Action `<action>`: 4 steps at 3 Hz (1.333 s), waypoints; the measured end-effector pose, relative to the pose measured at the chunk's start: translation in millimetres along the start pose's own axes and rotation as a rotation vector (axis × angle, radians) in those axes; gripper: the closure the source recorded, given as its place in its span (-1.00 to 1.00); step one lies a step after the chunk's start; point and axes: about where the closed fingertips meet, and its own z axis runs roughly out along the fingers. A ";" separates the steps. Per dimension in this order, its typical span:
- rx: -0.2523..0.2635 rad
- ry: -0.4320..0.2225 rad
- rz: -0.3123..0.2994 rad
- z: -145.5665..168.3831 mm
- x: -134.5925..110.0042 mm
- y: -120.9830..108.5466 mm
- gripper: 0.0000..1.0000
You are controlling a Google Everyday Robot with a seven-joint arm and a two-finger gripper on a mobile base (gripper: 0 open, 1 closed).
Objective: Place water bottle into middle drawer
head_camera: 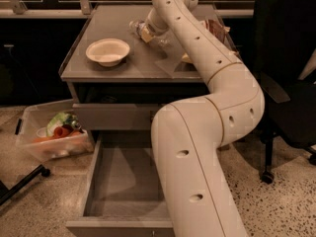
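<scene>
Nearest us, the middle drawer (126, 181) stands open at 6 o'clock of the bench (123, 68). Over the bench's far side is the water bottle (140, 29), cap towards 10 o'clock, base towards 4 o'clock, and the claw (157, 33) meets it at its middle. Whether the claw grips it, we cannot tell.

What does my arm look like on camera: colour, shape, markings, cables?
The arm is cream-white: thick rounded tubular segments, bulbous joints with thin seam lines, small dark round holes dotted along the shells. No outside cables or lettering show. The tool is at its far end over the tabletop, by the water bottle, mostly hidden behind the wrist.
</scene>
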 end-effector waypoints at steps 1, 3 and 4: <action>-0.015 -0.006 0.016 -10.9 -2.1 -2.9 1.00; 0.062 -0.097 0.037 -78.2 -38.7 -34.9 1.00; 0.080 -0.135 0.037 -120.2 -54.1 -38.9 1.00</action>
